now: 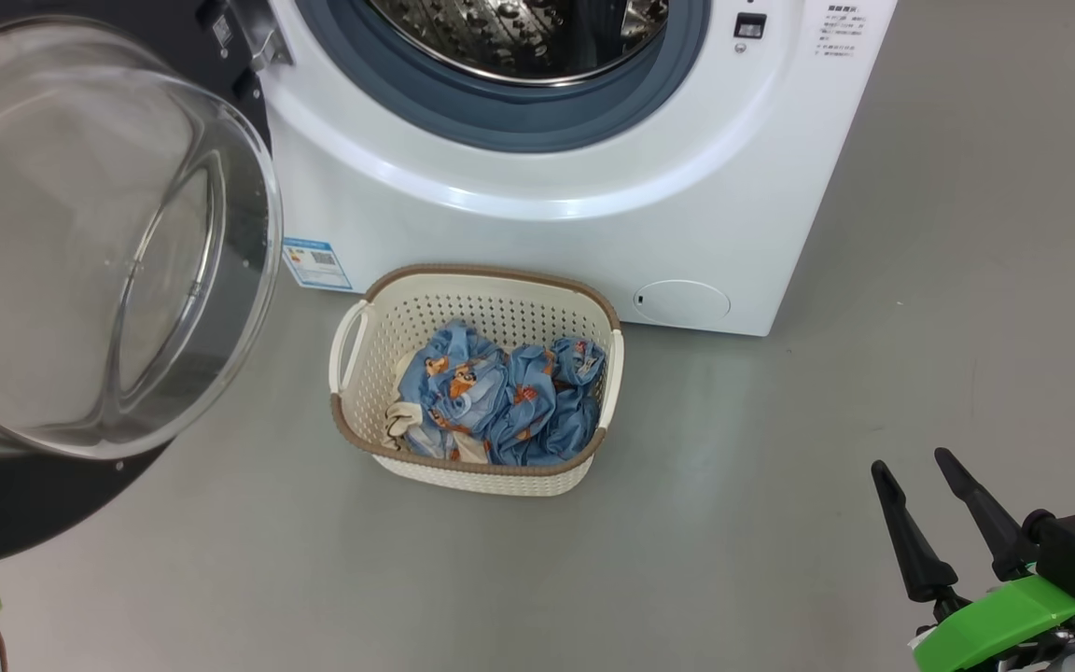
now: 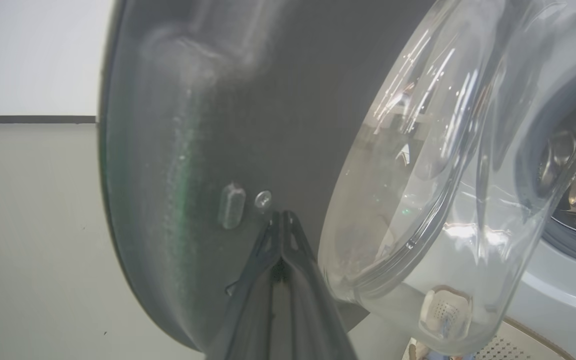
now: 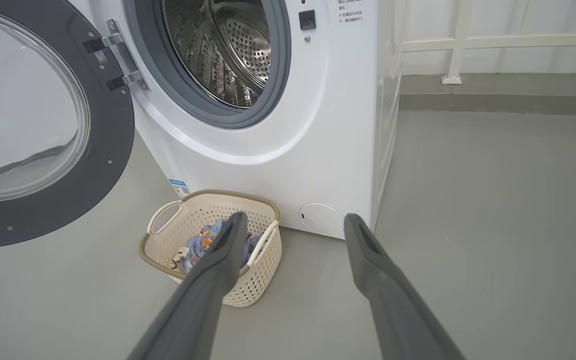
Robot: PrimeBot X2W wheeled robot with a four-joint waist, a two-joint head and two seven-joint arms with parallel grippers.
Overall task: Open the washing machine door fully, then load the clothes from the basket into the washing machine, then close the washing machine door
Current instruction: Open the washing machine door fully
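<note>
The washing machine (image 1: 547, 215) stands with its steel drum (image 3: 228, 50) exposed. Its door (image 1: 99, 243) is swung out to the left, glass bowl facing me. On the floor in front sits the cream basket (image 1: 491, 273), holding blue clothes (image 1: 500, 401) with orange print. My left gripper (image 2: 280, 215) is shut with nothing in it, its tips at the door's (image 2: 193, 150) black inner face beside the glass bowl. At the lower right my right gripper (image 1: 911, 462) is open and empty above the floor, well right of the basket. In the right wrist view its left finger partly hides the basket (image 3: 228, 192) and clothes (image 3: 203, 240).
Grey floor surrounds the machine. A blue label (image 1: 316, 264) and a round filter cover (image 1: 682, 303) sit low on its front. A white railing (image 3: 460, 45) runs along the wall behind the machine's right side. The open door (image 3: 113, 150) overhangs the floor left of the basket.
</note>
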